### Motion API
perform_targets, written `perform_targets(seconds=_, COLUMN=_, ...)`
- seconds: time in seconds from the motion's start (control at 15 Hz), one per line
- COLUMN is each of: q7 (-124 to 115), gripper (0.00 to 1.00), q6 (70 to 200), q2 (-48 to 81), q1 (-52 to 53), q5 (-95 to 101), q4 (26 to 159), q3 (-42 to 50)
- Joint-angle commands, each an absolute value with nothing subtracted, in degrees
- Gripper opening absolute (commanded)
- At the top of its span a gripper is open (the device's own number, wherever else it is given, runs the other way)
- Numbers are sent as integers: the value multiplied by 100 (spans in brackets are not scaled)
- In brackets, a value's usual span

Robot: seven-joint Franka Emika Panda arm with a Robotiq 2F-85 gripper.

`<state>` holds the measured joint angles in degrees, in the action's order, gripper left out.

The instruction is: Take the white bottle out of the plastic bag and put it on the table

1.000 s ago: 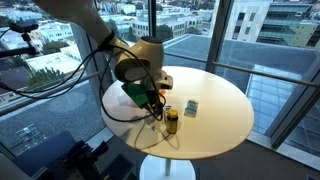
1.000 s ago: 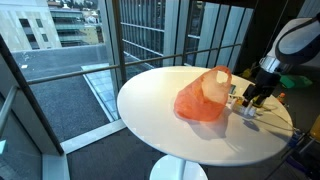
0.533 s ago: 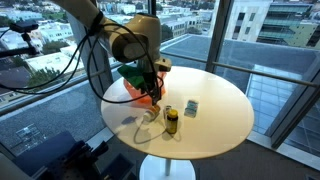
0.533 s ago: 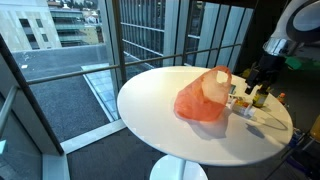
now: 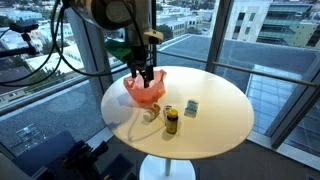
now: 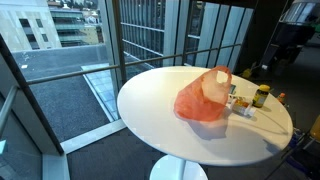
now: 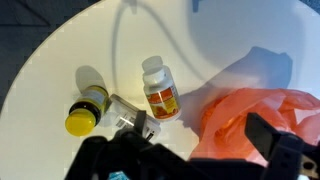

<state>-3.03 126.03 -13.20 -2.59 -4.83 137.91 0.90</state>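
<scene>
Hovering above the table beside the crumpled orange plastic bag (image 5: pixel 146 92), the end effector (image 5: pixel 146 74) stood spread and empty, while the white orange-labelled plastic bottle (image 7: pixel 160 90) lay on its side on the round white table (image 5: pixel 215 110) just beside the bag. Placement looked complete; only a clear withdrawal seemed called for. Fingertips (image 7: pixel 272 138) were blurred in the wrist view, and the bag's interior was hidden.

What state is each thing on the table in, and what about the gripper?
White bottle: out of the bag, capped, apparently lying on the table.
Bag: crumpled on the table; whether its mouth is open is unclear.
Yellow-capped bottle: upright, capped.
Gripper: open, empty, above the table.
</scene>
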Motion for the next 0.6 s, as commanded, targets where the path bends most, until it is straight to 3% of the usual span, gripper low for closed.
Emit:
perform_targets(seconds=0.0, q7=-442, gripper=100, q6=11789, q2=-1944, q1=-249, q5=-245, q4=13756, q3=57)
perform_targets(seconds=0.53, q7=-342, gripper=100, q6=11447, q2=-2339, q1=-232, q5=-120, q4=13775, q3=70)
